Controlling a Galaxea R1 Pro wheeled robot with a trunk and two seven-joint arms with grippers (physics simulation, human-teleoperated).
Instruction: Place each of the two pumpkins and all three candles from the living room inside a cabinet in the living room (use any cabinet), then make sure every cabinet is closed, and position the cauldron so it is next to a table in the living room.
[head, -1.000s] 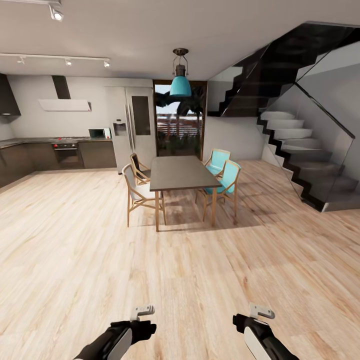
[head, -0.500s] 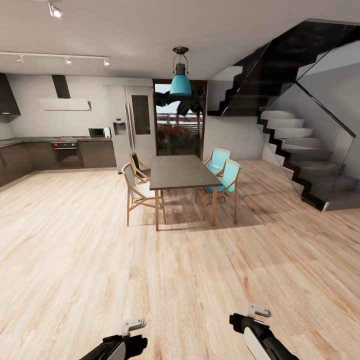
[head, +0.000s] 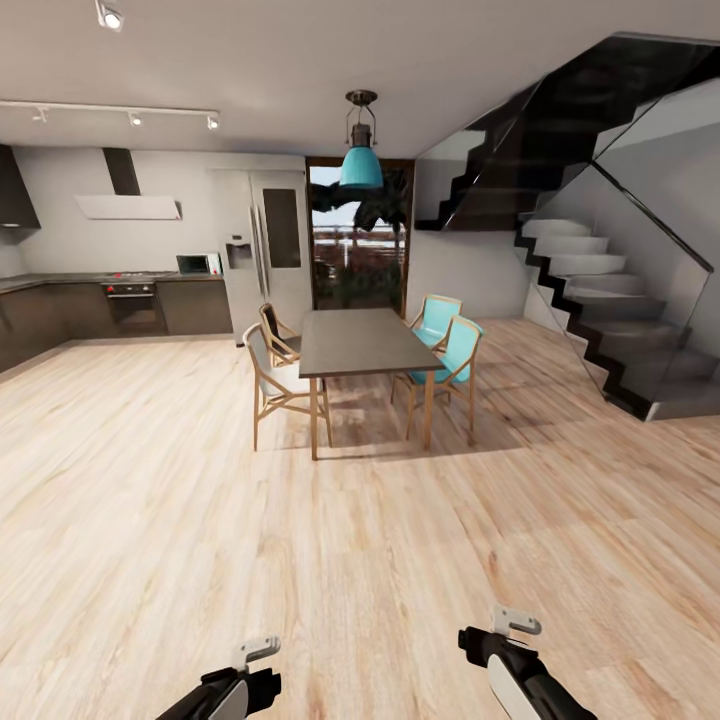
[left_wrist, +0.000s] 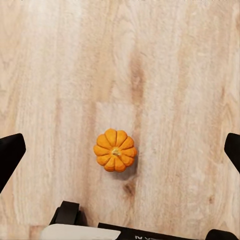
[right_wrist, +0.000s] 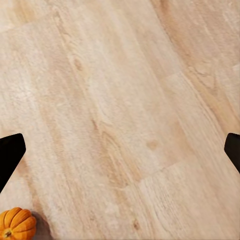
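One small orange ribbed pumpkin (left_wrist: 115, 150) sits on the pale wooden floor, straight below my left gripper (left_wrist: 121, 151). The black fingertips (left_wrist: 10, 156) stand wide apart on either side of it and touch nothing. The same kind of pumpkin (right_wrist: 16, 225) peeks in at a corner of the right wrist view, off to the side of my right gripper (right_wrist: 121, 152), which is open over bare floor. In the head view both grippers hang low near the bottom edge, left gripper (head: 250, 672) and right gripper (head: 503, 632).
A dark-topped dining table (head: 360, 345) with several chairs stands ahead in the middle of the room. A kitchen counter (head: 110, 300) runs along the back left and a staircase (head: 610, 320) rises at the right. Open wooden floor (head: 300, 540) lies between me and the dining table.
My left gripper has drawn lower and further toward the head view's bottom edge. The right gripper has stayed at about the same height. The room has stayed put.
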